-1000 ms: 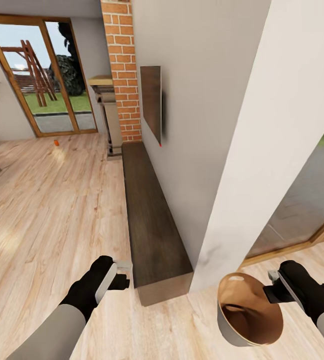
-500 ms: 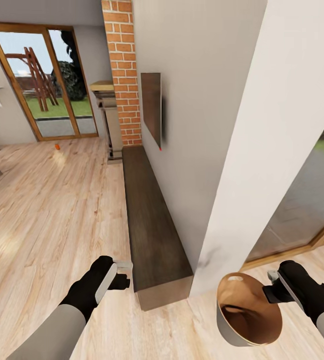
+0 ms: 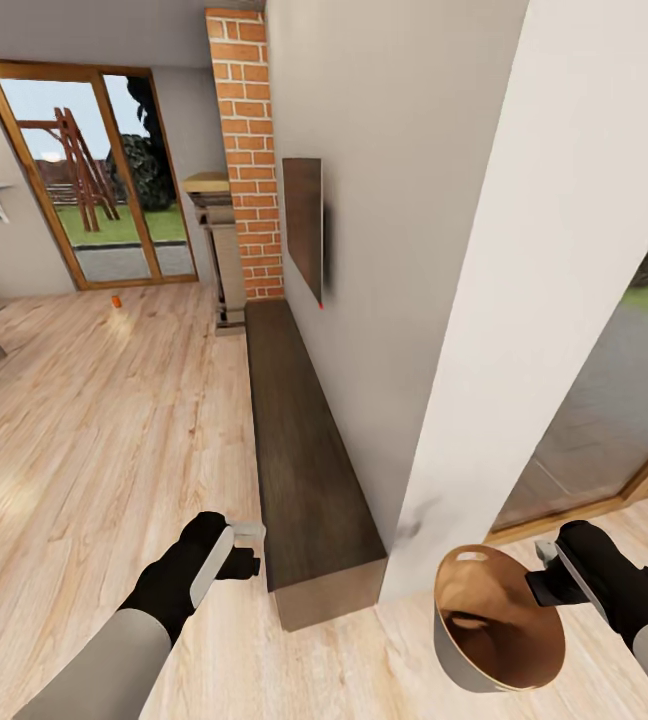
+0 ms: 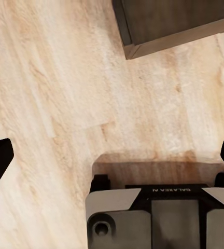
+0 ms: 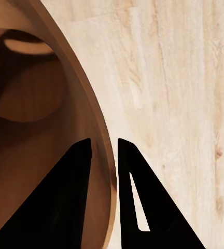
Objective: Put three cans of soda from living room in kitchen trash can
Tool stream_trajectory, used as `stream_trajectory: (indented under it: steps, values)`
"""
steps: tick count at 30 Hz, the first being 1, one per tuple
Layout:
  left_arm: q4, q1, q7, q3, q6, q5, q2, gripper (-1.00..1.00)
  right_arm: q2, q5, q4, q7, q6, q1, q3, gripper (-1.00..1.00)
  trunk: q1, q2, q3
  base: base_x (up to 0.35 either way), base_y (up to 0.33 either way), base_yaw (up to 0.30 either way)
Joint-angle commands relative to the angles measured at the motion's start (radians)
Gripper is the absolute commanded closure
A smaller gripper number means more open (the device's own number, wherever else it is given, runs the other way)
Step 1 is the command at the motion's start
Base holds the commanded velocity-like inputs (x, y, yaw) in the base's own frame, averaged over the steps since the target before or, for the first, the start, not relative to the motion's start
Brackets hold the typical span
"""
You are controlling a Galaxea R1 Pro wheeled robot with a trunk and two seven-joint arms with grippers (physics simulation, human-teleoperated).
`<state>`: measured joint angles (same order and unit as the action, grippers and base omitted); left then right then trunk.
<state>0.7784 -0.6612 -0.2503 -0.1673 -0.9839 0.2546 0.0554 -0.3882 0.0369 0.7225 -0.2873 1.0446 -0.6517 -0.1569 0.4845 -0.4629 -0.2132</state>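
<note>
— What has changed since a moment ago?
— The whole view has tilted upward; both arms sit as before.
— And the hands?
— The right hand (image 5: 104,155) pinches the rim of the tash can (image 3: 494,620), carried above the wood floor (image 3: 84,440). The left hand (image 4: 112,155) is spread wide, holding nothing.
— Any cans?
— One can of soda (image 3: 116,300) stands far off on the floor near the glass door (image 3: 99,170).

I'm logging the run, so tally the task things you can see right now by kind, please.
Small orange-red soda can on the floor: 1
Grey round wastebasket with tan inside, clamped at its rim by the right gripper: 1
Total: 2
</note>
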Motion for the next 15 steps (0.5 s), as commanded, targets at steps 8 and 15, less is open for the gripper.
stream_trajectory:
  steps: [8,15]
  values:
    - [-0.001,0.0,0.017,0.0,0.001,0.0,0.0,-1.0,0.0,-0.014,0.0,-0.003,0.002,0.0,-0.001,1.0,0.0,0.0,0.013,0.0,0.0,0.0]
    - [0.0,0.0,0.019,-0.001,0.001,0.0,0.0,-1.0,0.0,-0.014,0.0,-0.003,0.002,0.0,-0.001,1.0,0.0,0.0,0.025,0.0,0.0,0.0]
